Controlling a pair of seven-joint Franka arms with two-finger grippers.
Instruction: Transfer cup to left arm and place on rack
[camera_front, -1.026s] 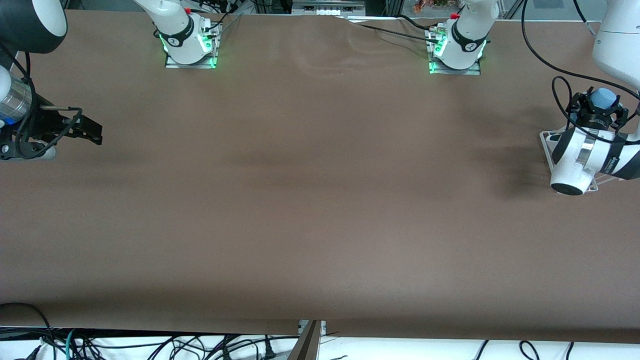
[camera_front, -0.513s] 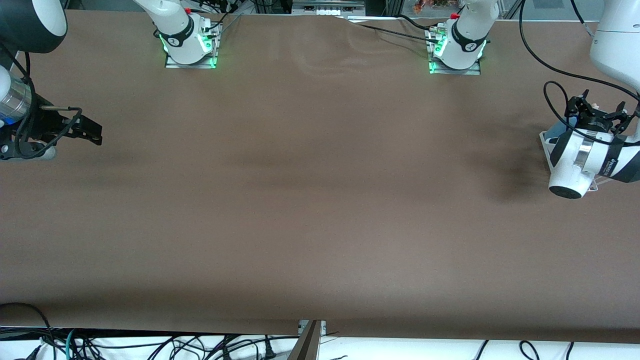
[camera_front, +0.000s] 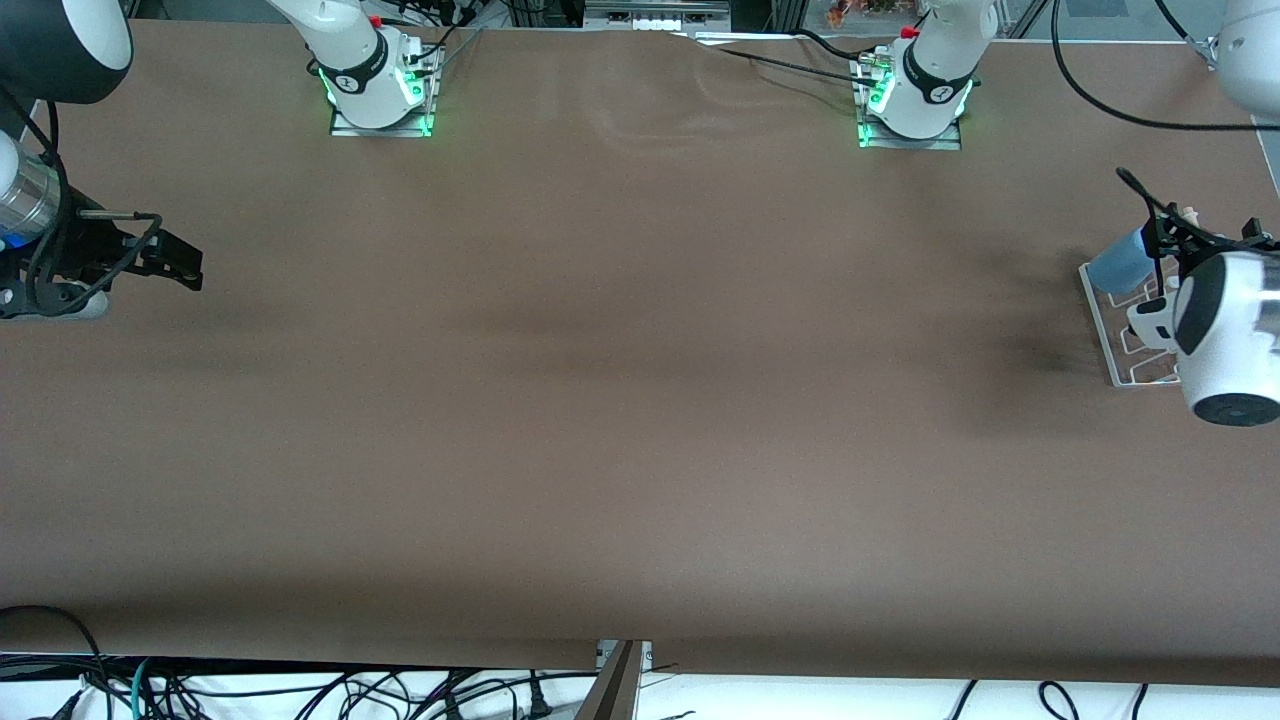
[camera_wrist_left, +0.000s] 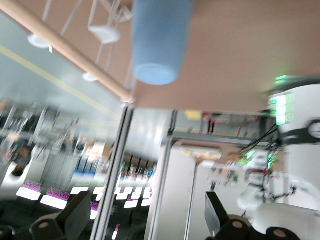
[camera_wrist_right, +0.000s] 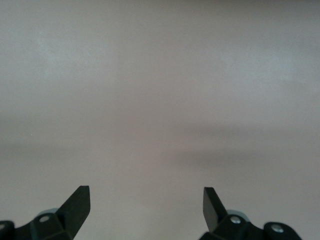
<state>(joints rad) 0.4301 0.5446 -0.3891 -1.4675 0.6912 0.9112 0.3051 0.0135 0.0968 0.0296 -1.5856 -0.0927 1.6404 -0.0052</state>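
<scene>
The light-blue cup (camera_front: 1118, 262) rests tilted on the end of the rack (camera_front: 1128, 345) that is farther from the front camera, at the left arm's end of the table. In the left wrist view the cup (camera_wrist_left: 159, 40) shows its rounded base, beside the rack's looped pegs (camera_wrist_left: 102, 31) and wooden dowel (camera_wrist_left: 70, 50). My left gripper (camera_front: 1205, 238) is over the rack beside the cup, open and empty (camera_wrist_left: 145, 215), clear of the cup. My right gripper (camera_front: 180, 265) waits open and empty (camera_wrist_right: 145, 210) high over the table at the right arm's end.
Both arm bases (camera_front: 378, 90) (camera_front: 912, 95) stand along the edge of the table farthest from the front camera. A black cable (camera_front: 1120, 115) hangs near the left arm. The brown table (camera_front: 620, 380) lies between the arms.
The left gripper held the cup over the rack, lowered it, then let go and drew back. The cup now rests on the rack. The right arm has not moved.
</scene>
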